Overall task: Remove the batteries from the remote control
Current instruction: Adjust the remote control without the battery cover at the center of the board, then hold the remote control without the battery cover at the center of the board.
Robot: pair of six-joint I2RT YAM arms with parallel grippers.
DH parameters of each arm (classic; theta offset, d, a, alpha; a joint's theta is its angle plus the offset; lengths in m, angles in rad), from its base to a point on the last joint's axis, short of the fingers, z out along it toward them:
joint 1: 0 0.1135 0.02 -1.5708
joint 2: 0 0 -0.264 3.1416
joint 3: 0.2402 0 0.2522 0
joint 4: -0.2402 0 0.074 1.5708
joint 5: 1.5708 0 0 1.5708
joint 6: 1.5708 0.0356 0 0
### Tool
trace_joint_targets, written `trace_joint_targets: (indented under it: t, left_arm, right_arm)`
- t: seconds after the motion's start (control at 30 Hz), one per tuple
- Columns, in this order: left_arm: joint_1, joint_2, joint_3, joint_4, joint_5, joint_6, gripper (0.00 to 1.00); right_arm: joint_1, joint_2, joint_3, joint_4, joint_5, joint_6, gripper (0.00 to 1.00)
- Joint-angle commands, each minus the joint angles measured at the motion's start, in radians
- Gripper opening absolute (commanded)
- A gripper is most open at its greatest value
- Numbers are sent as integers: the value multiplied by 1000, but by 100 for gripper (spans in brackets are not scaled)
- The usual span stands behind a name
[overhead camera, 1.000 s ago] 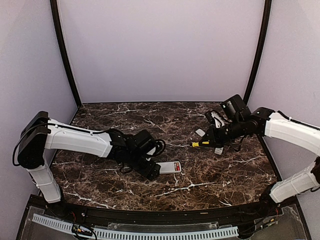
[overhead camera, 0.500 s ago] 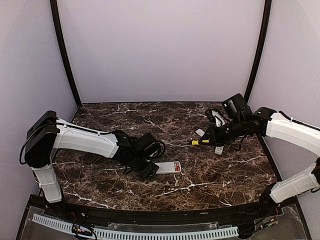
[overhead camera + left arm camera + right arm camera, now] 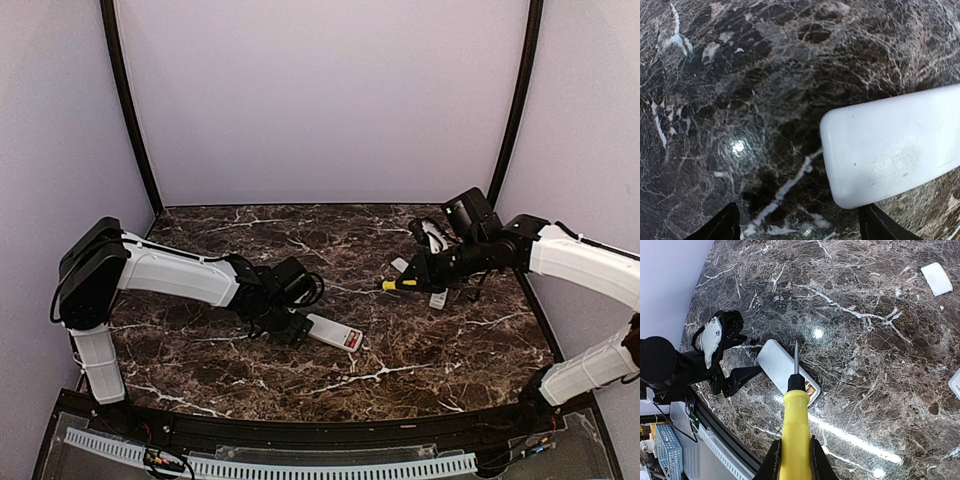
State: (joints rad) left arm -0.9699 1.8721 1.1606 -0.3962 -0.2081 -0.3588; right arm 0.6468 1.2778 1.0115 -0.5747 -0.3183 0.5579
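Note:
The white remote control [image 3: 333,332] lies slanted on the marble, its open end showing the red batteries [image 3: 352,341] toward the front right. My left gripper [image 3: 293,327] is open at the remote's other end. In the left wrist view the remote's rounded end [image 3: 890,145] lies just ahead of my right-hand fingertip [image 3: 877,227], and the left gripper [image 3: 800,231] grips nothing. My right gripper [image 3: 792,460] is shut on the yellow-handled screwdriver [image 3: 796,427], held above the table. Its tip points over the remote [image 3: 782,367] and the batteries [image 3: 811,388].
Two flat white back covers [image 3: 400,265] [image 3: 438,299] lie under the right arm; they also show in the right wrist view, one far [image 3: 937,278], one at the edge [image 3: 955,382]. Purple walls close the table's back and sides.
My left gripper has moved back and left, and the remote has turned from lying across to slanting, battery end nearer the front. The right arm and screwdriver have held still.

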Motion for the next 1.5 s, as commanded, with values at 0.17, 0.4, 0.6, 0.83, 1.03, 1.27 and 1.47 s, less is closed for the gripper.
trace_joint_targets:
  t: [0.17,0.4,0.6,0.83,1.03,1.27,1.47]
  left_arm:
    - [57,32,51,107,46,12,82]
    - [77,78,96,165,79,2,82]
    - [80,85,124,136,80,-16,82]
    - [80,2,75,64,101,-123,78]
    - [80,-74,22,146,300,-309,66]
    - [80,-55,-13,237,429,-421,65]
    - [80,-17,-20,258,475,-435,65]
  right_arm:
    - [-4,10,1,15,-6,-6,0]
    - [-5,18,-7,-14,-8,-24,0]
    - [0,29,-10,-60,-33,-53,0]
    - [61,43,-1,-123,-19,-50,0]
    - [134,101,12,-121,-9,-24,0]
    - [192,167,55,-131,-7,-6,0]
    - [216,194,84,-162,2,2,0]
